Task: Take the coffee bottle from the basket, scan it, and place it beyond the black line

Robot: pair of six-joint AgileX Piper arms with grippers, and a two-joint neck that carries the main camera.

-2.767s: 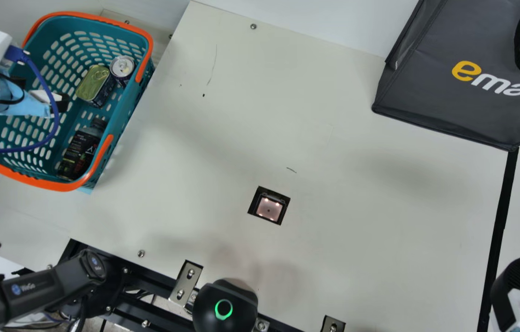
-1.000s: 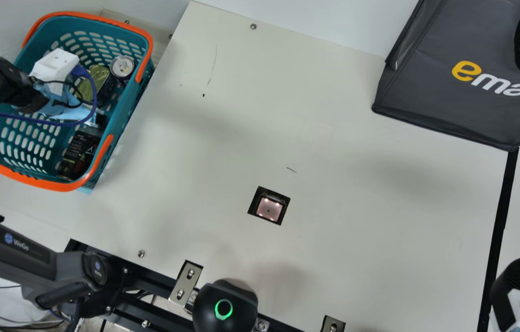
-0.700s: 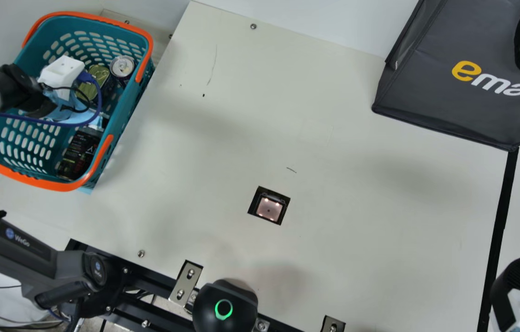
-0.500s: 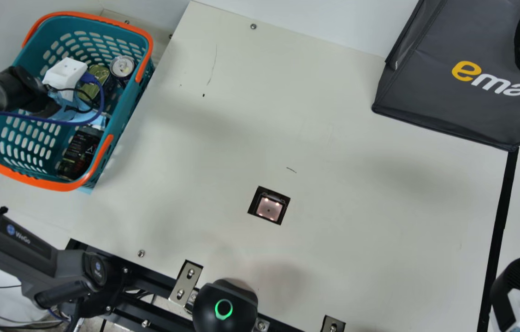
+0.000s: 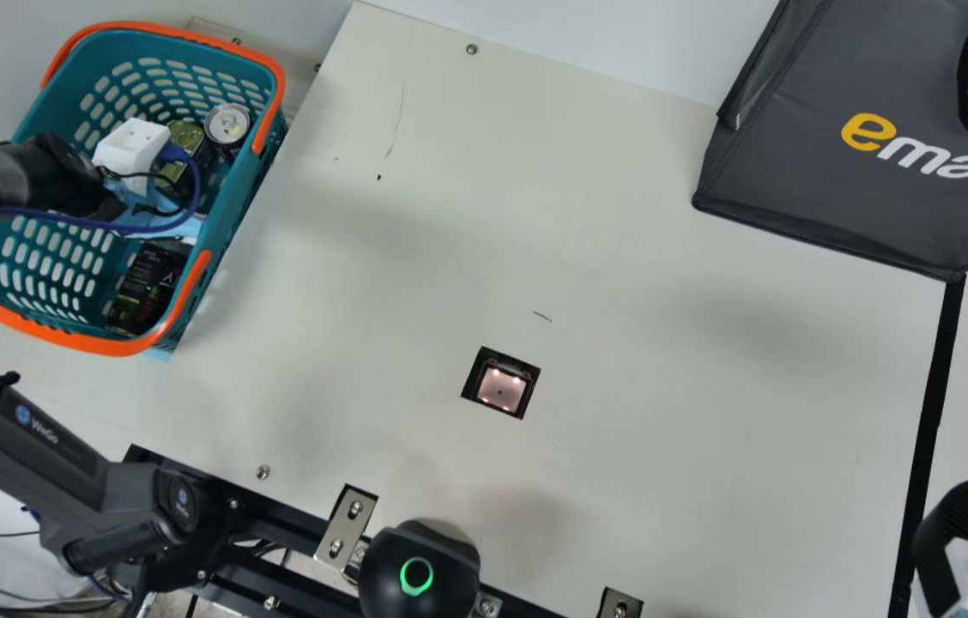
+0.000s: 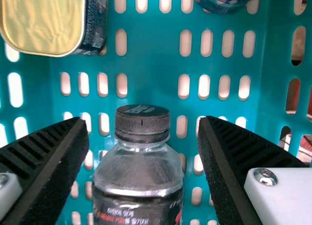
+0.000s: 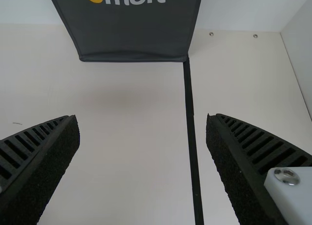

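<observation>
- The fingers (image 6: 44, 154) of the left gripper (image 5: 184, 230) are standing wide apart inside the basket (image 5: 119, 346), taking hold of nothing.
- The coffee bottle (image 6: 139, 178) is resting in the basket, in the half nearer the robot and close to the basket's right wall. Its dark cap (image 6: 142, 122) is pointing toward the basket's far half and showing between those spread fingers, apart from both. Whether the bottle is lying flat or leaning, I cannot tell.
- A rectangular tin (image 6: 41, 20) with a gold-green lid is sitting in the basket's far half, and a round can (image 5: 227, 125) is sitting just beside it, closer to the basket's right wall.
- A blue cable (image 5: 128, 228) is looping over the basket.
- The scanner window (image 5: 501, 388) is glowing in the table (image 5: 664, 472), well apart from the basket on its right.
- A black domed device (image 5: 420, 566) with a green ring is standing right of the basket, nearer the robot.
- A dark grey bag (image 5: 801, 163) is standing well to the basket's right, toward the far edge.
- The black line (image 5: 928, 429) is running far to the basket's right.
- The right gripper (image 5: 960, 524) is hanging just past that line from the basket, its fingers parting widely and gripping nothing.
</observation>
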